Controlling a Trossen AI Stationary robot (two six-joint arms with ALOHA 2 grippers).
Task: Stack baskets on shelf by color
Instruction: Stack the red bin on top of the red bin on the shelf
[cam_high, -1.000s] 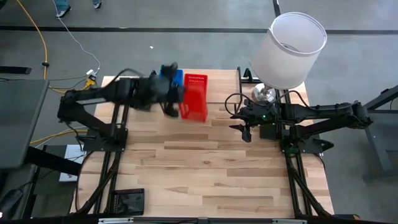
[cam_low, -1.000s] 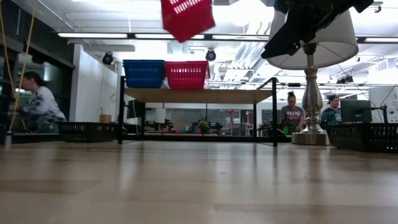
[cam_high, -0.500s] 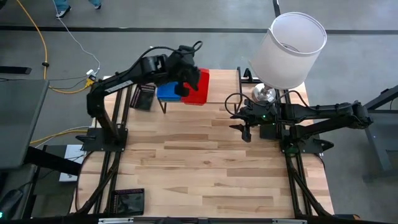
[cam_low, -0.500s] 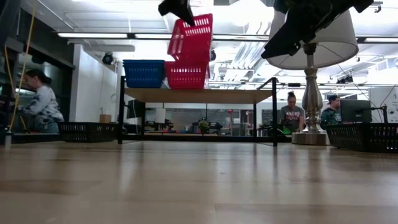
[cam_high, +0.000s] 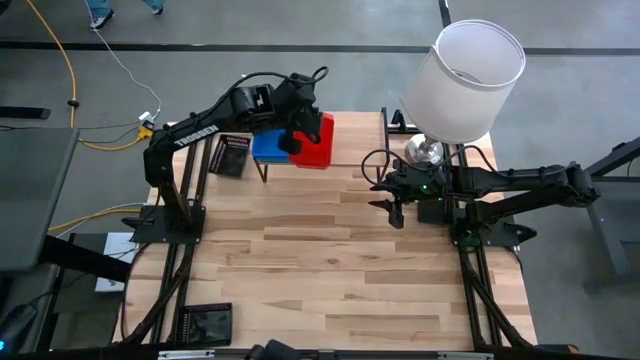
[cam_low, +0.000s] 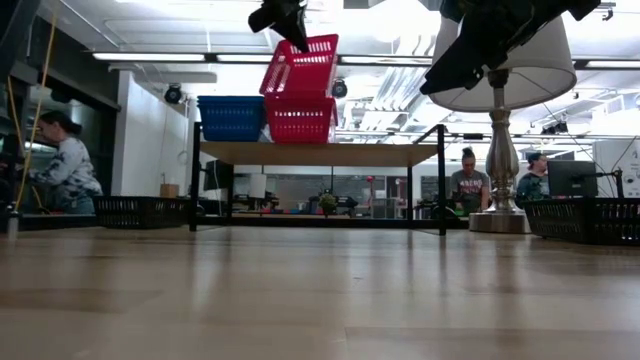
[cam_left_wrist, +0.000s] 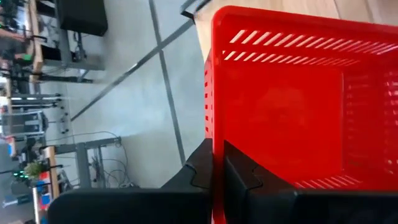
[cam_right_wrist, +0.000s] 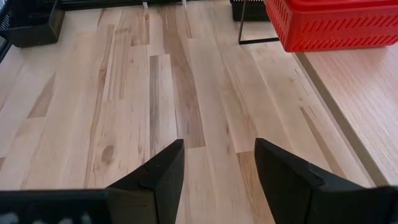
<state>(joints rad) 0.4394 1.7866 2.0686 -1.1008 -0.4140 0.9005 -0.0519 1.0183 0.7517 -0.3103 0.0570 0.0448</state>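
Observation:
My left gripper (cam_high: 298, 135) (cam_low: 288, 18) is over the shelf (cam_low: 320, 153) at the table's far edge, shut on a red basket (cam_low: 300, 68) (cam_left_wrist: 280, 112). That basket is tilted above a second red basket (cam_low: 300, 120), which stands on the shelf next to a blue basket (cam_low: 231, 118) (cam_high: 268, 147). My right gripper (cam_high: 393, 208) (cam_right_wrist: 217, 155) hangs open over the table's right part, holding nothing. In its view the red baskets (cam_right_wrist: 329, 25) show on the shelf plank. My left gripper pinches the upper red basket by the rim of one side wall (cam_left_wrist: 217, 134), one finger (cam_left_wrist: 202, 168) outside and one (cam_left_wrist: 239, 174) inside. It comes from above. The basket hangs tilted below the fingers, and its low end (cam_low: 328, 95) meets the rim of the red basket on the shelf.
One black basket (cam_high: 232, 155) lies on the table left of the shelf, another (cam_high: 208, 322) at the near left corner. A lamp with a white shade (cam_high: 465, 80) stands at the far right. The middle of the table (cam_high: 340, 260) is bare wood. People sit in the room behind.
My left gripper has carried the red basket from over the table toward the far edge and down to the shelf. The basket, first high up and hanging steeply, has come down and tipped flatter onto the red basket on the shelf. The gripper has stayed shut on it.

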